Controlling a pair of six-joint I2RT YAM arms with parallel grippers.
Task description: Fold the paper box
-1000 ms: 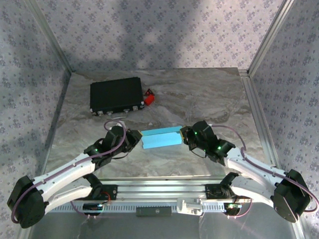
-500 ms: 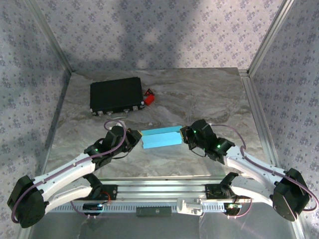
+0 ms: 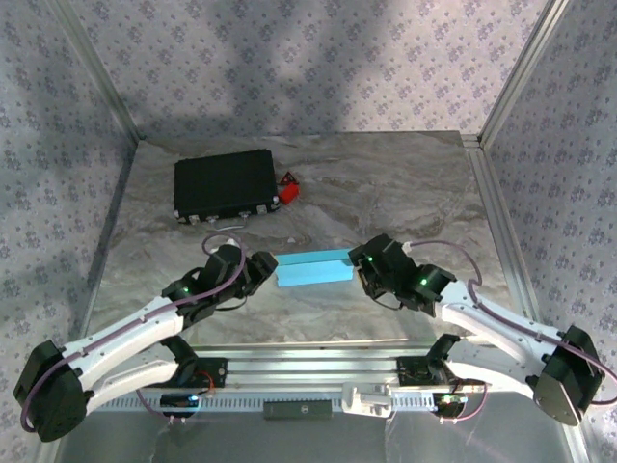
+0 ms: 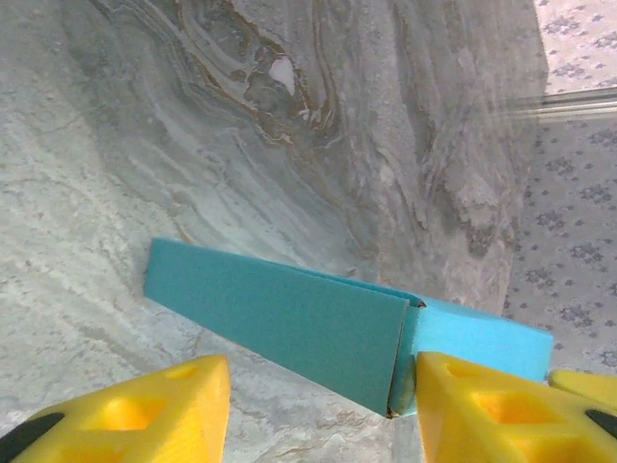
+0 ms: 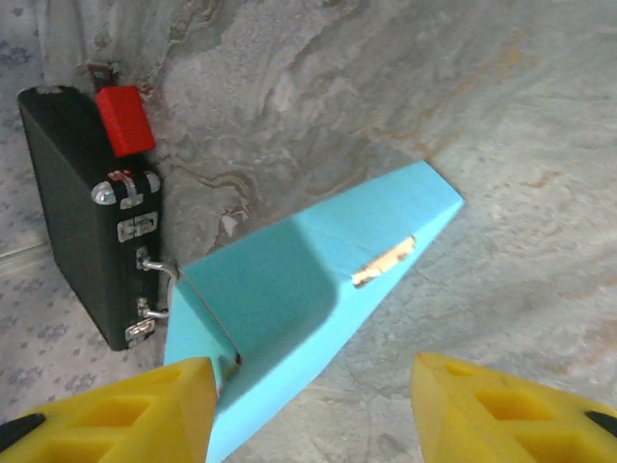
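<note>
The paper box (image 3: pixel 310 269) is a closed light-blue rectangular box standing upright on the marble table (image 3: pixel 386 183), between the two arms. My left gripper (image 3: pixel 263 273) stands open at the box's left end. In the left wrist view the box (image 4: pixel 289 318) reaches in between the yellow fingers of that gripper (image 4: pixel 323 415), its corner against the right finger (image 4: pixel 482 405). My right gripper (image 3: pixel 360 267) is open at the right end. In the right wrist view the box (image 5: pixel 308 270) lies close to the left finger (image 5: pixel 116 415) of that gripper (image 5: pixel 308 415), and the right finger stands well apart from it.
A black rectangular case (image 3: pixel 225 186) lies at the back left with a small red object (image 3: pixel 288 187) beside it; both also appear in the right wrist view, the case (image 5: pixel 77 212) and the red object (image 5: pixel 123 118). Patterned walls and metal rails enclose the table.
Both grippers have opened and let go of the box ends that they were shut on. The box stays on the table, and the right arm has shifted slightly.
</note>
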